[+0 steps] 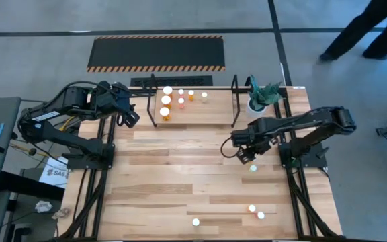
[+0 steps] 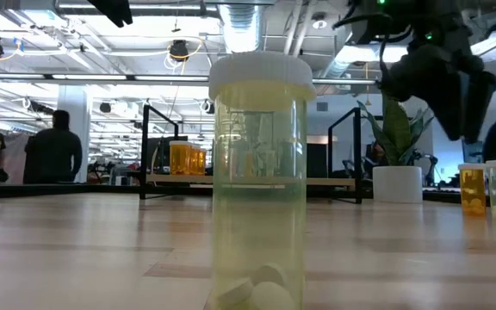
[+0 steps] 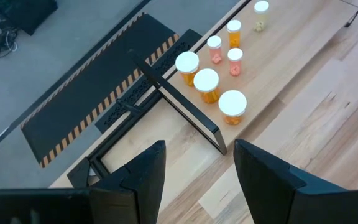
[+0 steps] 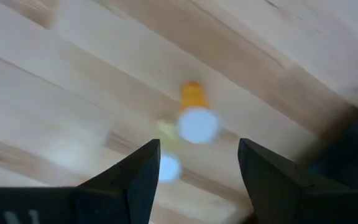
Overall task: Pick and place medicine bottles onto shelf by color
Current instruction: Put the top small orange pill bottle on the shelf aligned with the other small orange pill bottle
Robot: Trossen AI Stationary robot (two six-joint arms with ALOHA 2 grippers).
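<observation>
Right gripper (image 1: 247, 156), jaws wide and empty, is hovering well forward of the shelf (image 1: 234, 101); seven medicine bottles (image 1: 166, 100) are standing shelved, five (image 1: 252, 208) remaining on the table

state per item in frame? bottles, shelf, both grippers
Shelf: upright at the table's far edge, holds seven bottles.
Shelved bottles: standing, capped.
Loose bottles: three capped at the near edge, unplaced.
Bottles by the right gripper: on the table, not gripped.
Left gripper: open, empty, beside the shelf's left end.
Right gripper: open, empty.
</observation>
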